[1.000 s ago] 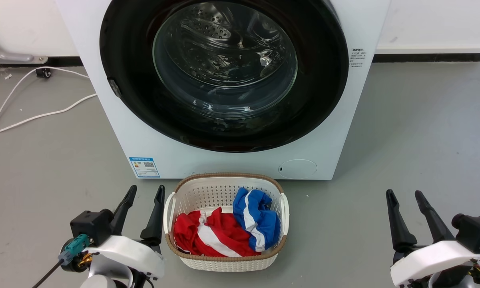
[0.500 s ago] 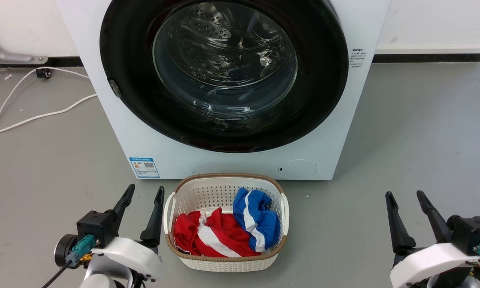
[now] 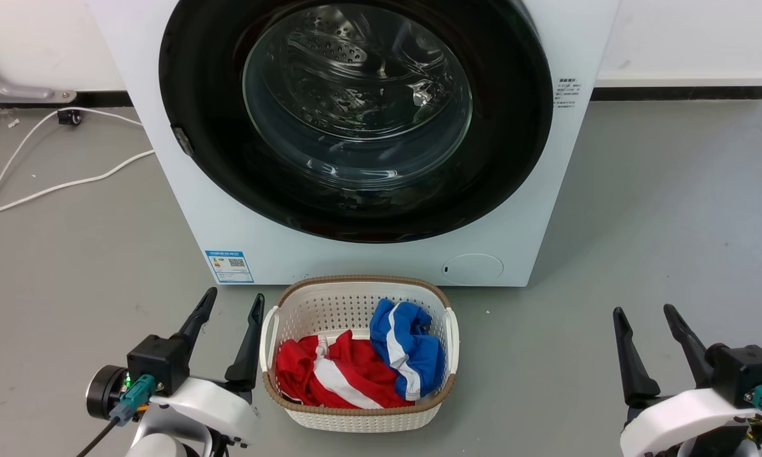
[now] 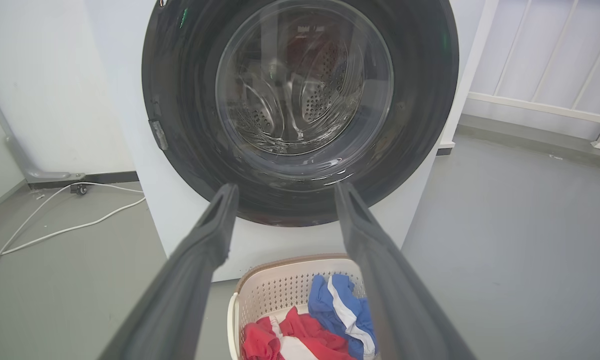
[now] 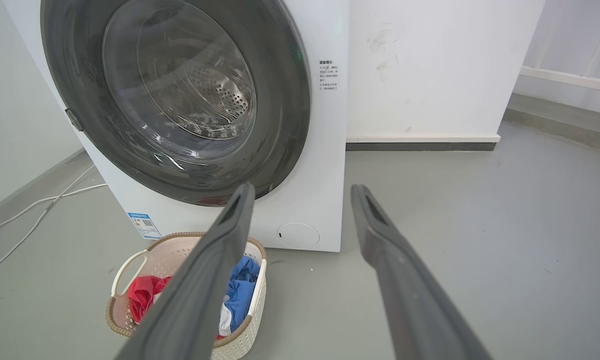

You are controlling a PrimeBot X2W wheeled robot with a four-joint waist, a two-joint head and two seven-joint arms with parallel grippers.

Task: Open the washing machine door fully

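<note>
Left hand (image 3: 235, 294) fingers apart, right hand (image 3: 644, 310) likewise; washing machine door (image 3: 355, 108) closed.

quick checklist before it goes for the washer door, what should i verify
1. left claw open and empty: ok
2. right claw open and empty: ok
3. washing machine door shut, nothing touching it: ok
4. grey catch on the door's left edge in plain view: ok
5. laundry basket standing below the door, clear of its swing: cannot tell
6. door unlocked: cannot tell
</note>
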